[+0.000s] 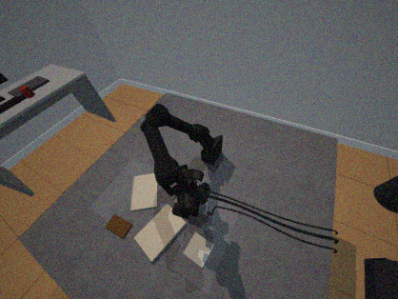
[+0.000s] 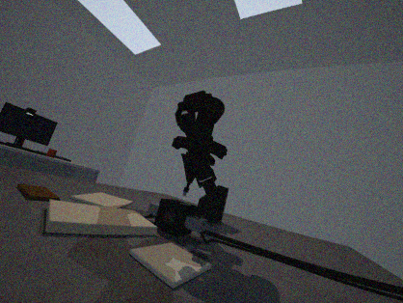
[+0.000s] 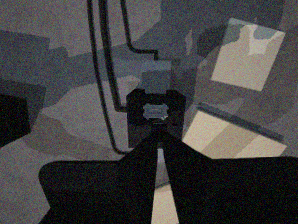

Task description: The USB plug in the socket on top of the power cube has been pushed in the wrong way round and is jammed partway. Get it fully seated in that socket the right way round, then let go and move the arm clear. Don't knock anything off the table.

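The dark power cube [image 2: 174, 217] [image 3: 137, 135] stands on the table beside the large pale book. A small pale blue-grey patch shows on its top in the wrist view, where the socket would be; its detail is too blurred to read. My gripper [image 2: 187, 187] [image 3: 159, 136] is above the cube, pointing down, with its fingers nearly together. It is shut on the small USB plug [image 2: 186, 192], whose tip shows just below the fingers. A narrow gap seems to separate the tip from the cube's top. Which way round the plug faces cannot be told. The top view hides the fingertips.
The large pale book [image 1: 154, 238] [image 2: 72, 219] [image 3: 205, 132] lies close beside the cube. Two thinner pale slabs and a brown block [image 1: 118, 226] [image 2: 38, 192] lie near it. Black cables [image 1: 276, 221] [image 2: 289, 261] [image 3: 97, 65] run from the cube's area across the table.
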Robot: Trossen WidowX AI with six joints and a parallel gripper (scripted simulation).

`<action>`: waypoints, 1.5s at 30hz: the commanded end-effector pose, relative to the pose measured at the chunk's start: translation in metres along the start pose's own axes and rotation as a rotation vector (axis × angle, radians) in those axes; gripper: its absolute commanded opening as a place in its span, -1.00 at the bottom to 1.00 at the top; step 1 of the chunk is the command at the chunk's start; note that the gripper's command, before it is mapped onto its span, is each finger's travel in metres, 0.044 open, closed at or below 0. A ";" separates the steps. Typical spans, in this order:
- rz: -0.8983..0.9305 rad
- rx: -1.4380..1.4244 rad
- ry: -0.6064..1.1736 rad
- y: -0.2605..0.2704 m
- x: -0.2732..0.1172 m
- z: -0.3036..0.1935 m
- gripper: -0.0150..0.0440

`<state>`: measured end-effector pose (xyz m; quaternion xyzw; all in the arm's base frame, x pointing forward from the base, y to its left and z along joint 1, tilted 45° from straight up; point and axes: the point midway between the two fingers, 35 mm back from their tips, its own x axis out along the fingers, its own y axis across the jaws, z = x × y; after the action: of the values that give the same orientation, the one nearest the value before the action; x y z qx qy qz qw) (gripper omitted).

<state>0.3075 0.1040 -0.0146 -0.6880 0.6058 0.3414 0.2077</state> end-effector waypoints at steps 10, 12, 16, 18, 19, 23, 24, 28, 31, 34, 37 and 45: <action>0.001 0.008 -0.010 0.000 0.002 0.001 -0.49; 0.001 0.009 -0.011 0.000 0.002 0.001 -0.49; 0.001 0.011 -0.013 0.000 0.002 0.001 -0.49; 0.001 0.012 -0.014 0.000 0.003 0.001 -0.49; 0.001 0.013 -0.014 0.000 0.003 0.001 -0.49; 0.001 0.014 -0.016 0.000 0.003 0.001 -0.49; 0.001 0.015 -0.017 0.000 0.003 0.001 -0.49; 0.001 0.017 -0.019 0.000 0.004 0.002 -0.49; 0.001 0.018 -0.021 0.001 0.004 0.002 -0.49; 0.001 0.019 -0.022 0.001 0.005 0.002 -0.49; 0.001 0.021 -0.024 0.001 0.005 0.002 -0.49; 0.001 0.024 -0.028 0.001 0.006 0.002 -0.49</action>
<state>0.3066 0.1018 -0.0197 -0.6821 0.6066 0.3432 0.2214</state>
